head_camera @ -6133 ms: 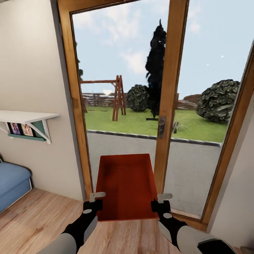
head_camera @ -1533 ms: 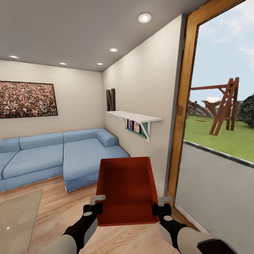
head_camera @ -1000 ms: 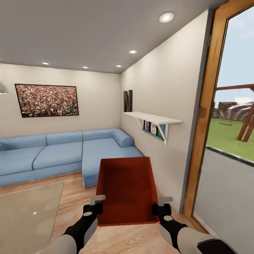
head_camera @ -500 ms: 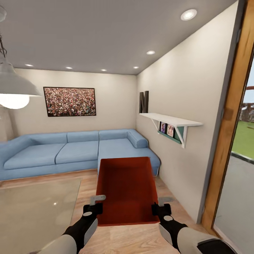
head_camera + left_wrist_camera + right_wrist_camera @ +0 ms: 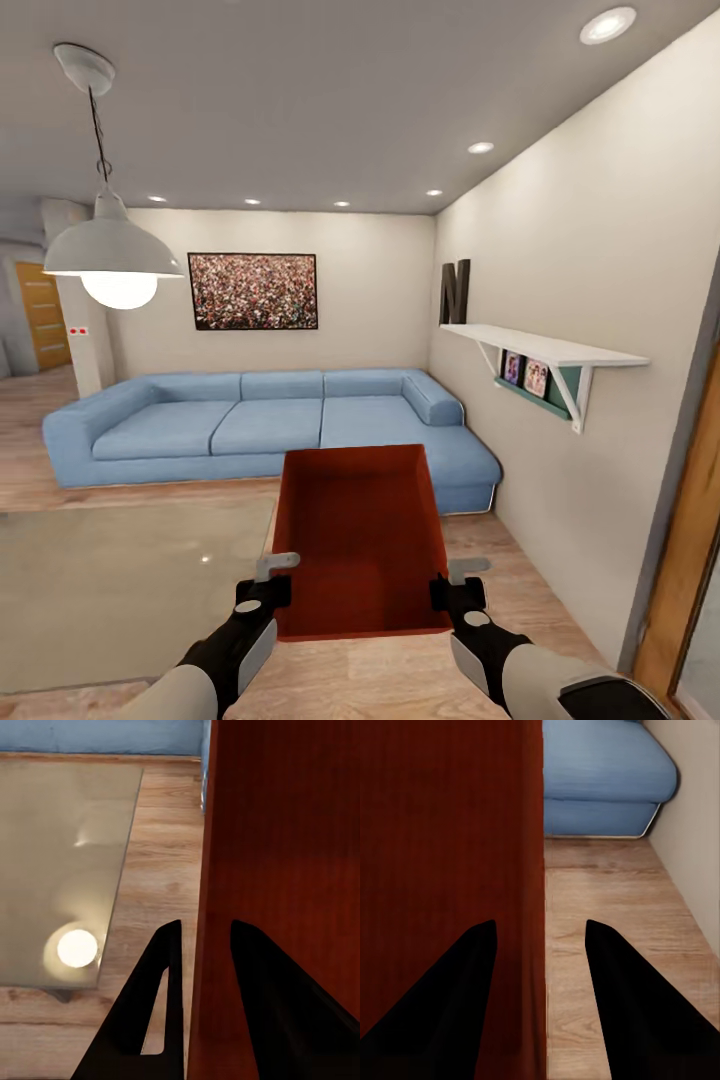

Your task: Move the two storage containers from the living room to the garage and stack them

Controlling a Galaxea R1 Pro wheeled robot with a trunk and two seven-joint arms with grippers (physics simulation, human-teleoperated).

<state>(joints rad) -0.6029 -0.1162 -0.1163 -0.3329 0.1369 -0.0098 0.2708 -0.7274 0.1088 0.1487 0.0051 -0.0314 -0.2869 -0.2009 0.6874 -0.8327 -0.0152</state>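
Transport is only beginning: left gripper (image 5: 268, 580) and right gripper (image 5: 462, 582) each clamp a side wall of one orange-red rectangular topless container (image 5: 358, 535), inside the living room; garage stacking remains.

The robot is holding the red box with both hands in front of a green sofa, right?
Not quite: the sofa is blue, as the head view shows. The rest holds: the left gripper and right gripper hold the red box in front of it.

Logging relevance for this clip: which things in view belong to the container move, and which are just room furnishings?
Job:
- storage container, held by left gripper and right gripper

Furnishings:
- blue sofa
- glass table
- hanging lamp
- wall shelf
- wall picture
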